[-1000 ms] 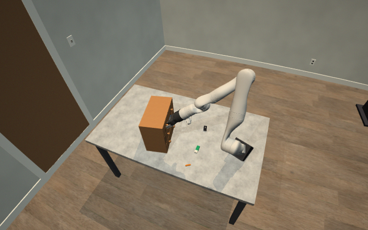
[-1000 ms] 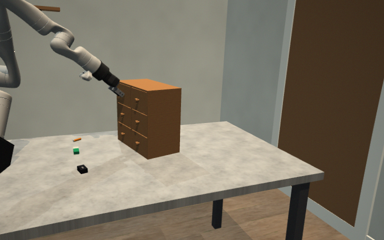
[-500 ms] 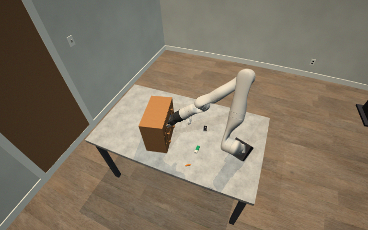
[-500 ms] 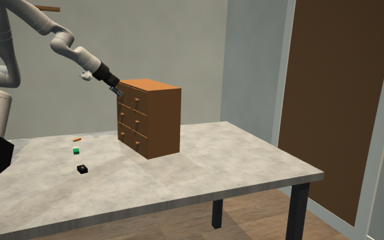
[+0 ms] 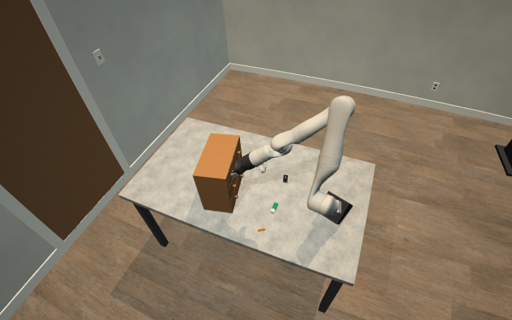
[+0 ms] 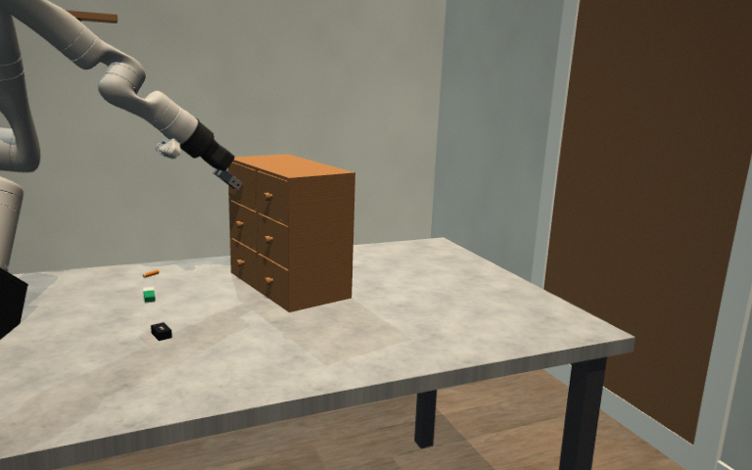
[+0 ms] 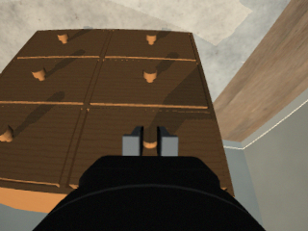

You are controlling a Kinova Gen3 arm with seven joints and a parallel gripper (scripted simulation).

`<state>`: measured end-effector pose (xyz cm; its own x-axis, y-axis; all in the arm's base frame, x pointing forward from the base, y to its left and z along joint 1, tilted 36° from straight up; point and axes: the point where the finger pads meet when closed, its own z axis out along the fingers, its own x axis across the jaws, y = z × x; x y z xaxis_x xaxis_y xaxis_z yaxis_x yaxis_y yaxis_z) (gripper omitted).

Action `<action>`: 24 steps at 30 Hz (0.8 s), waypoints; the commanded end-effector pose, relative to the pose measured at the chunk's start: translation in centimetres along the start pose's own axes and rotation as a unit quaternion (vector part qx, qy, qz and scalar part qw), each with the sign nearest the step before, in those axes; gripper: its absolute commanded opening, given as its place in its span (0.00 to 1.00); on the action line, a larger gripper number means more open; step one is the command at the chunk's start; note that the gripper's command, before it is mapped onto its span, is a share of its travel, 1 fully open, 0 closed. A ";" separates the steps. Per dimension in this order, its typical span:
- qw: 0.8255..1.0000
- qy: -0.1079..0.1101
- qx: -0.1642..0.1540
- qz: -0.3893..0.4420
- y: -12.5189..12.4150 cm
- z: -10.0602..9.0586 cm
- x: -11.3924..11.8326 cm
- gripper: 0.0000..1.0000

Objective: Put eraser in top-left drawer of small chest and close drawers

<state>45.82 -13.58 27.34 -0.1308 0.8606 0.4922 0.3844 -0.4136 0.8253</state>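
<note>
A small wooden chest with six drawers, in three rows of two, stands upright on a grey mottled bench. A pale robot arm reaches from its dark base to the chest's front. Its gripper is at the top row, on the left drawer as one faces the fronts. In the wrist view the two grey fingers have closed on that drawer's small orange knob, which sits between them. All drawers look pushed in. The eraser, a small green and white block, lies on the bench well apart from the chest, between a small orange stick and a small black box.
</note>
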 end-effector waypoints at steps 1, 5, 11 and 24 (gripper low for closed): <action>1.000 -0.006 -0.001 0.005 0.2 0.0 -0.4 0.37; 1.000 -0.006 -0.001 0.005 0.1 0.0 -0.4 0.37; 1.000 -0.006 -0.001 0.005 0.0 -0.1 -0.4 0.37; 1.000 -0.006 0.000 0.005 -0.7 -0.9 -0.3 0.37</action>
<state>45.16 -13.73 27.01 -0.1222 0.8608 0.4941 0.3865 -0.4173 0.8225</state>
